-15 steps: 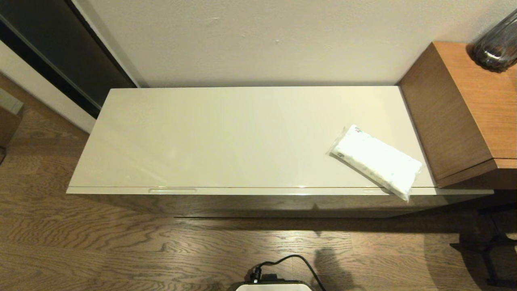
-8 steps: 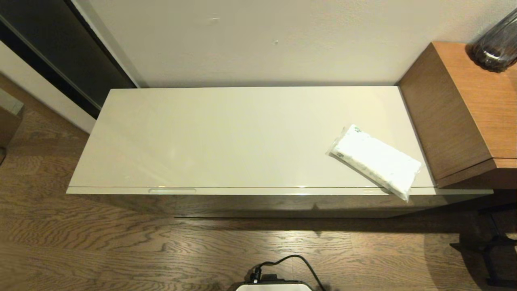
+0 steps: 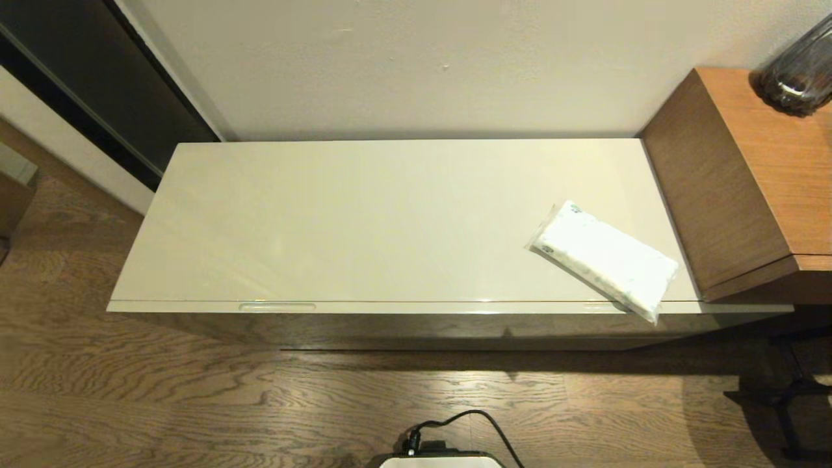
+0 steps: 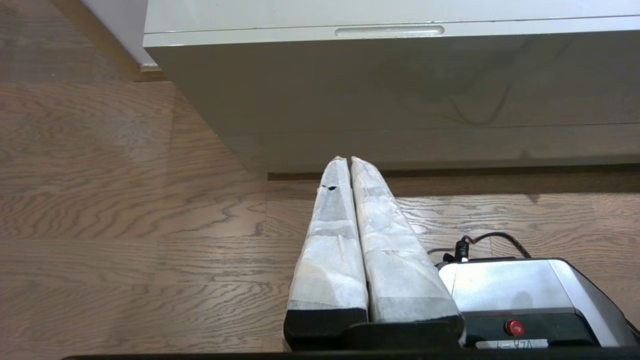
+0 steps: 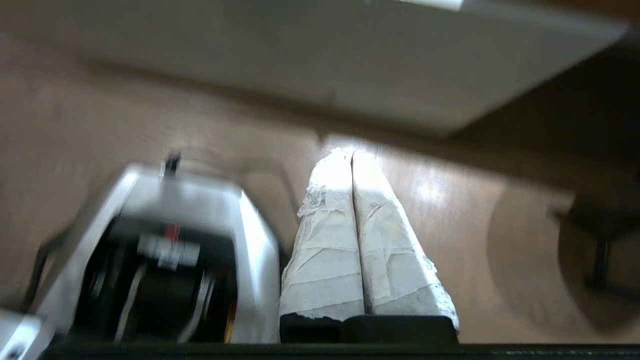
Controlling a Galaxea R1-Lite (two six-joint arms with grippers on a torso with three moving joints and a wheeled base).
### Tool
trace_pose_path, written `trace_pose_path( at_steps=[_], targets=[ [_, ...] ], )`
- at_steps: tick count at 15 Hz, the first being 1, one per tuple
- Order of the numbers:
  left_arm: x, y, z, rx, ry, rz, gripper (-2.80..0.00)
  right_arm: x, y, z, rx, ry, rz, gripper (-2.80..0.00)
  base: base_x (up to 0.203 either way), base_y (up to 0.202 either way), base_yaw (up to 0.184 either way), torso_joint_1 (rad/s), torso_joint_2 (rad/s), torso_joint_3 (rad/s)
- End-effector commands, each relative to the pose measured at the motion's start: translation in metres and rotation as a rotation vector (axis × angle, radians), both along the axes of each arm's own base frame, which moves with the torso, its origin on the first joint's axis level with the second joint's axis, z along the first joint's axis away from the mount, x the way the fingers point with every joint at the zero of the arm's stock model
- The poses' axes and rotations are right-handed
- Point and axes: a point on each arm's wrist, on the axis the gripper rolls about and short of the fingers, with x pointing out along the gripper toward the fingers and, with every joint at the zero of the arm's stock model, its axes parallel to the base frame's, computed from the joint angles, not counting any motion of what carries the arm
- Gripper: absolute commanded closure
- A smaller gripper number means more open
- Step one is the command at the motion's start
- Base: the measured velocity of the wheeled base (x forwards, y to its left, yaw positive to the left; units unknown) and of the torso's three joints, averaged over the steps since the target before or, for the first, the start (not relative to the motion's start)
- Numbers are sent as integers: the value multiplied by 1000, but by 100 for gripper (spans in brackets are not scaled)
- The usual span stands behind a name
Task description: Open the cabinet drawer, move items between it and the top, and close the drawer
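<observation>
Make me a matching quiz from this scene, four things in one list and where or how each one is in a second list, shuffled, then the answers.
Things:
1. tissue pack
2. cabinet drawer
3. left pincer
4. dark glass vase

Places or states:
A. shut, low over the wooden floor in front of the cabinet
B. on the brown wooden furniture beside the cabinet
C. closed, its front flush under the top
D. lying on the top, near its right front corner

Pairs: 1-D, 2-C, 3-A, 4-B

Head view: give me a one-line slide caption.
Drawer shut, white tissue pack lying near the right front edge of the cream cabinet top; no arms in view.
</observation>
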Motion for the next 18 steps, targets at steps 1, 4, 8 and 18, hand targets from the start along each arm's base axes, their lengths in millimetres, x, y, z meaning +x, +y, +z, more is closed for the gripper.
trace_pose_path(
  at_steps=[1, 4, 8, 18],
  targets=[
    [0, 0, 0, 0, 0, 0, 0, -5, 0, -14, 30, -117, -3, 0, 0, 0, 0, 0, 0, 0],
    [0, 0, 0, 0, 0, 2, 0, -2, -1, -13, 42, -189, -46, 0, 0, 0, 0, 0, 0, 0],
    [0, 0, 0, 0, 0, 0, 0, -2, -4, -25, 74, -79, -162, 0, 0, 0, 0, 0, 0, 0],
    [0, 0, 0, 0, 0, 0, 0, -3, -4, -25, 105, -66, -173, 0, 0, 0, 0, 0, 0, 0]
  ],
)
